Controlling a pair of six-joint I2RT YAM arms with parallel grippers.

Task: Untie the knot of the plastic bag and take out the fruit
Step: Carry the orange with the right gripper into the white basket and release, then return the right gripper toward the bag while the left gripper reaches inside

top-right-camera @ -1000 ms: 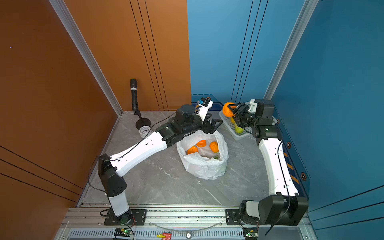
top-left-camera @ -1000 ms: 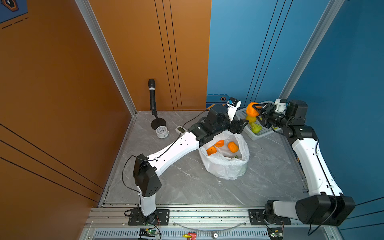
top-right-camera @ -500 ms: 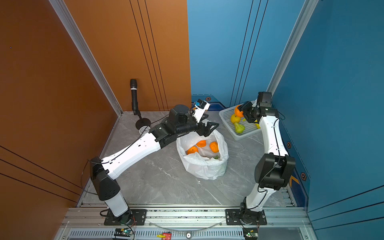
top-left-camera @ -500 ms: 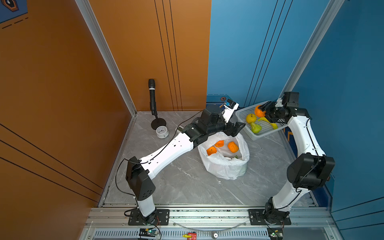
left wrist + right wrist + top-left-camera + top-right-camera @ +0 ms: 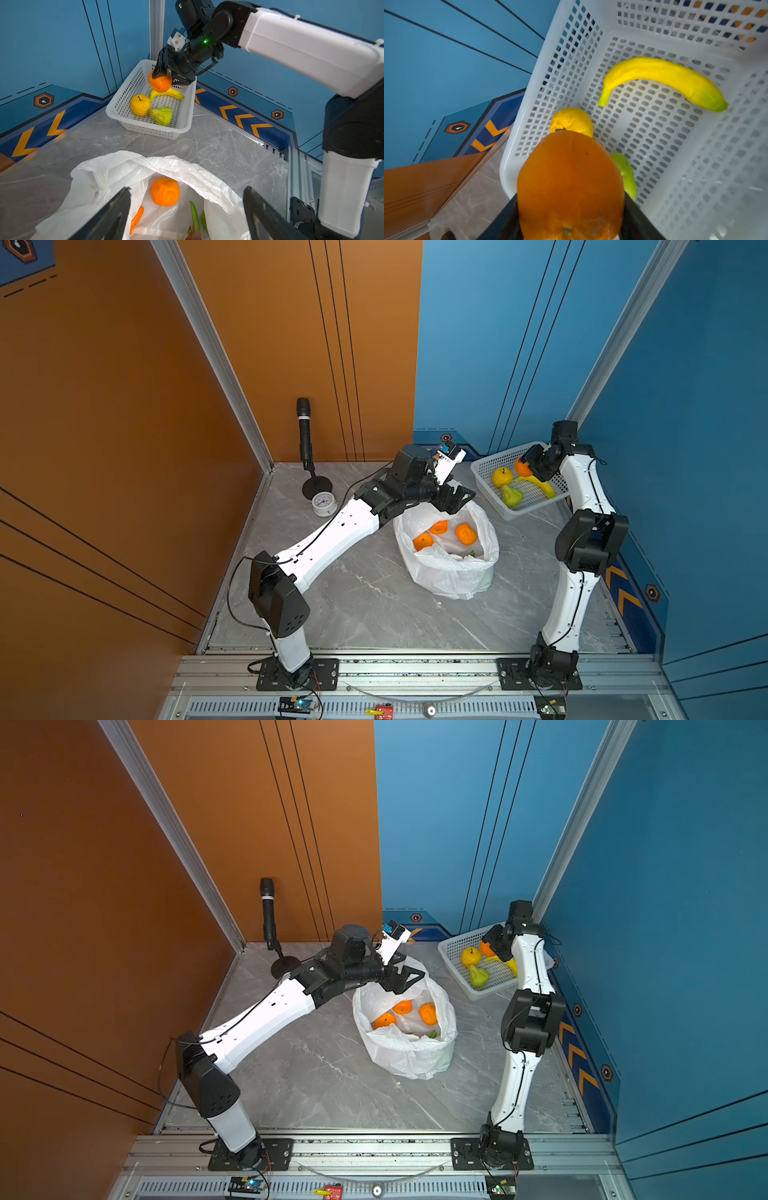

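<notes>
The white plastic bag (image 5: 451,572) (image 5: 409,1056) stands on the table with its mouth open; the knot is out of view. Inside lie three oranges (image 5: 465,533) and a dragon fruit (image 5: 192,232). My left gripper (image 5: 457,499) (image 5: 187,189) hovers open over the bag's far rim, holding nothing. My right gripper (image 5: 530,466) (image 5: 571,198) is shut on an orange (image 5: 571,176) (image 5: 160,83), held just above the white basket (image 5: 486,489) (image 5: 124,97). A yellow round fruit (image 5: 140,105) and a green pear (image 5: 162,115) lie in the basket.
A yellow banana (image 5: 664,76) also lies in the basket, which sits in the back right corner against the blue wall. A microphone on a stand (image 5: 304,435) and a small white dial (image 5: 324,504) stand at the back left. The right arm's elbow rises beside the bag.
My right arm has folded its elbow up and carried the orange to the right and lower, over the basket. My left gripper has drawn back slightly left and opened a little wider.
</notes>
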